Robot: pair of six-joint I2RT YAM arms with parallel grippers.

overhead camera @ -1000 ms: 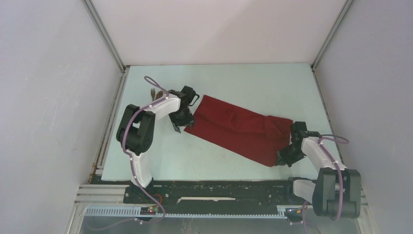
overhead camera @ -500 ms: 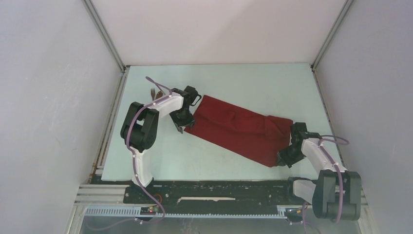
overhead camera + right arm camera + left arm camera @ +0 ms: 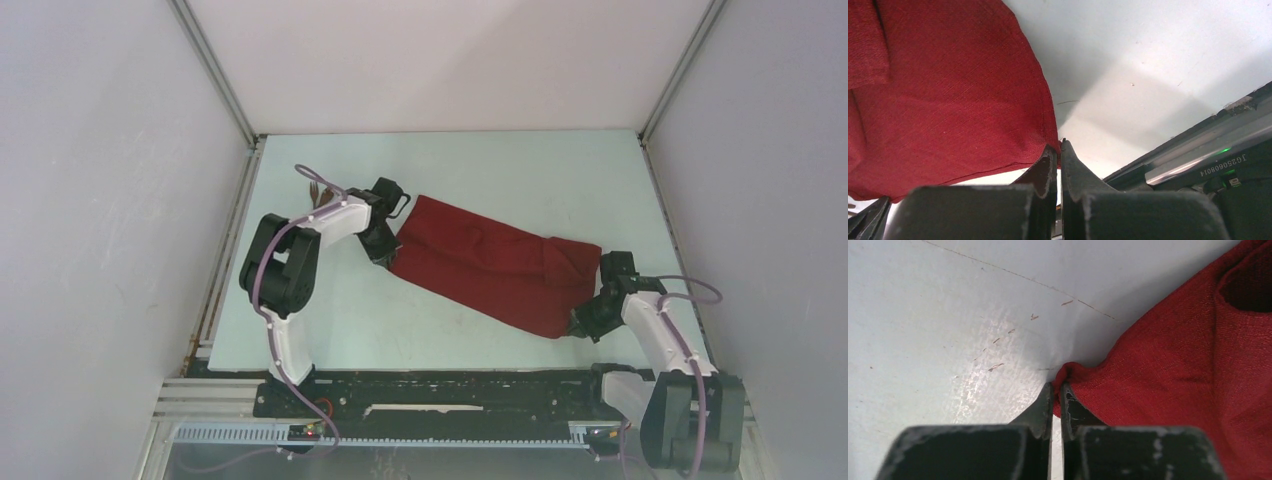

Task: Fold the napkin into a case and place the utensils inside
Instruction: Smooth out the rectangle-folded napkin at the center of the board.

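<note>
While the left end effector (image 3: 1057,386) and right end effector (image 3: 1059,147) each pinch a corner, the dark red napkin (image 3: 480,262) lies rumpled; the utensils (image 3: 317,188) are mostly hidden behind the left arm (image 3: 335,215), I think.

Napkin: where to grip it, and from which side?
At its end corners. The napkin lies rumpled and limp, and a corner can be pinched. Come down from above at each outer end, as the left gripper and right gripper do.

The napkin (image 3: 1188,370) is matt, coarse-woven red cloth; the table (image 3: 948,315) is smooth, faintly glossy, lightly scratched.
</note>
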